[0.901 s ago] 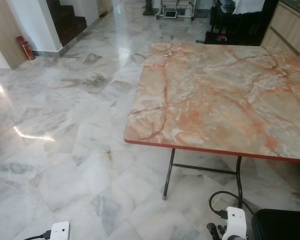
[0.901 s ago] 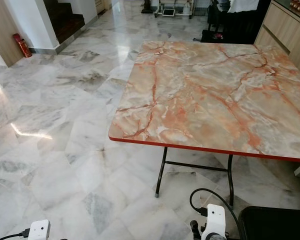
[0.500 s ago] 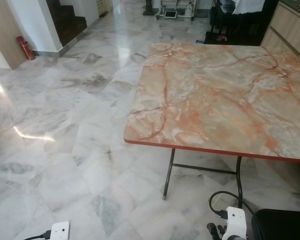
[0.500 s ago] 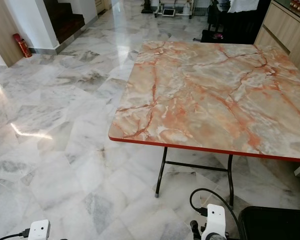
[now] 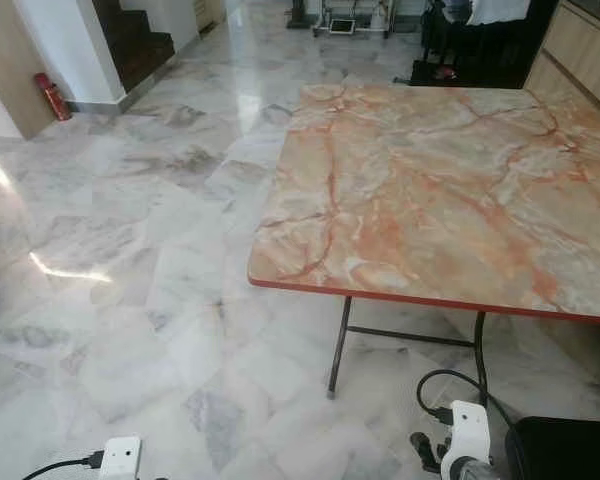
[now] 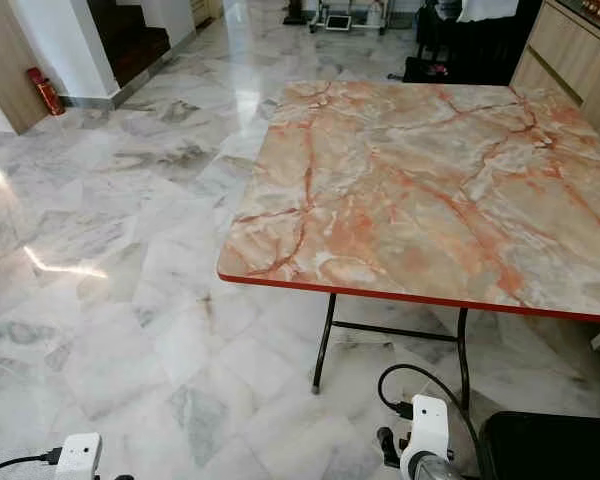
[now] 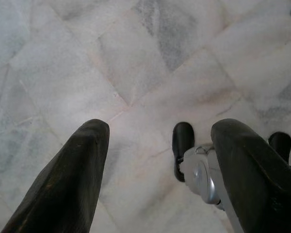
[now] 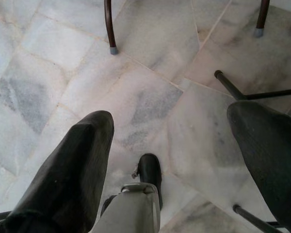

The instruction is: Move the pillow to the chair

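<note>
Left eye view: a marble-patterned table [image 5: 440, 190] fills the right half of the frame above a pale marble floor [image 5: 130, 250].

Both arms hang low at the bottom edge, the left arm's white wrist block [image 5: 120, 457] at lower left and the right arm's [image 5: 467, 432] at lower right, beside a black object [image 5: 565, 450] in the bottom right corner. In the left wrist view the left gripper [image 7: 157, 179] has its jaws spread wide over bare floor tiles; in the right wrist view the right gripper [image 8: 177, 167] is likewise spread apart, with the table's dark legs [image 8: 108, 24] beyond it. A red fire extinguisher [image 5: 48, 95] stands by the wall at upper left. I cannot make out a pillow anywhere here; the table top is bare.
</note>
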Robot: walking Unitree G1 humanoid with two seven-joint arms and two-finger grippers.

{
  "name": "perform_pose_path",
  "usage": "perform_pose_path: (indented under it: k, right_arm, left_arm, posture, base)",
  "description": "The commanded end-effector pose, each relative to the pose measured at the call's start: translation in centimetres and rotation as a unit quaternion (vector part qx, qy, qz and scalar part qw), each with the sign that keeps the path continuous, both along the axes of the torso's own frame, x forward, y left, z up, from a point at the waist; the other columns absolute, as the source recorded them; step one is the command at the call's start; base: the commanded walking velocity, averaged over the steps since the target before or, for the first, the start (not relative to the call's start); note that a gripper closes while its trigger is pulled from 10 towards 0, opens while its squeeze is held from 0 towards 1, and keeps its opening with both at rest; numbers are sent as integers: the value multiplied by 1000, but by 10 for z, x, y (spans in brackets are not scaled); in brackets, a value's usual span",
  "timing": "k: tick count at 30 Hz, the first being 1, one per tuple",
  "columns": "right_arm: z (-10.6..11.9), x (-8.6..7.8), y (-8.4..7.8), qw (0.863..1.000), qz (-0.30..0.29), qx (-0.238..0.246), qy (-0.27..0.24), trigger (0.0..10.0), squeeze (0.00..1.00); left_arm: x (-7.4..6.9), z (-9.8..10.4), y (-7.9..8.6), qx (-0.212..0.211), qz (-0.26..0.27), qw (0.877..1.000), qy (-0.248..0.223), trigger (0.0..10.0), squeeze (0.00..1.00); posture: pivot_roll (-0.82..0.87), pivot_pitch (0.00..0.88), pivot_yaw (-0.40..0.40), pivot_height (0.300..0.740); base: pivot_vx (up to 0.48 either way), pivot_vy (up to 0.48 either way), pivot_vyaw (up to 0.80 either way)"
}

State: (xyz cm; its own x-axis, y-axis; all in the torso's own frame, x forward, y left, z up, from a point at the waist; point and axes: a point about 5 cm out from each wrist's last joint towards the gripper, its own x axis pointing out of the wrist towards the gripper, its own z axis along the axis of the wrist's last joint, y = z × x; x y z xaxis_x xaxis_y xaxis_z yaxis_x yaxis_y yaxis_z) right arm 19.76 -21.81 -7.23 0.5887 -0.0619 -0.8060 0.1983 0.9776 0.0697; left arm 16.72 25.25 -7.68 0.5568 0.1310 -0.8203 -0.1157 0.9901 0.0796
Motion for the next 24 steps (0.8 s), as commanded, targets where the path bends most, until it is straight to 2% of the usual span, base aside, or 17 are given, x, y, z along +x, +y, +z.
perform_pose_path:
  k: [1, 12, 20, 24]
  right_arm:
    - [-1, -2, 1, 1000, -5, 6, 4, 10000, 0]
    - [-1, -2, 0, 1000, -22, 14, 0, 10000, 0]
    - [-1, -2, -1, 1000, -5, 6, -4, 10000, 0]
    - [-1, -3, -3, 1000, -7, 2, -3, 10000, 0]
  left_arm:
    - [-5, -1, 4, 3, 2, 1000, 10, 10000, 0]
    - [-5, -1, 5, -1, 16, 1000, 7, 10000, 0]
    - [-7, -2, 4, -4, 31, 1000, 6, 10000, 0]
    - [-8, -3, 3, -7, 37, 999, 3, 10000, 0]
  posture:
    - [-14, 0, 30, 740]
    - [3, 0, 23, 740]
    - [12, 0, 15, 740]
    - [20, 0, 3, 740]
  base:
    - [0, 0, 0]
    - [0, 0, 0]
    - [0, 0, 0]
    - [0, 0, 800]
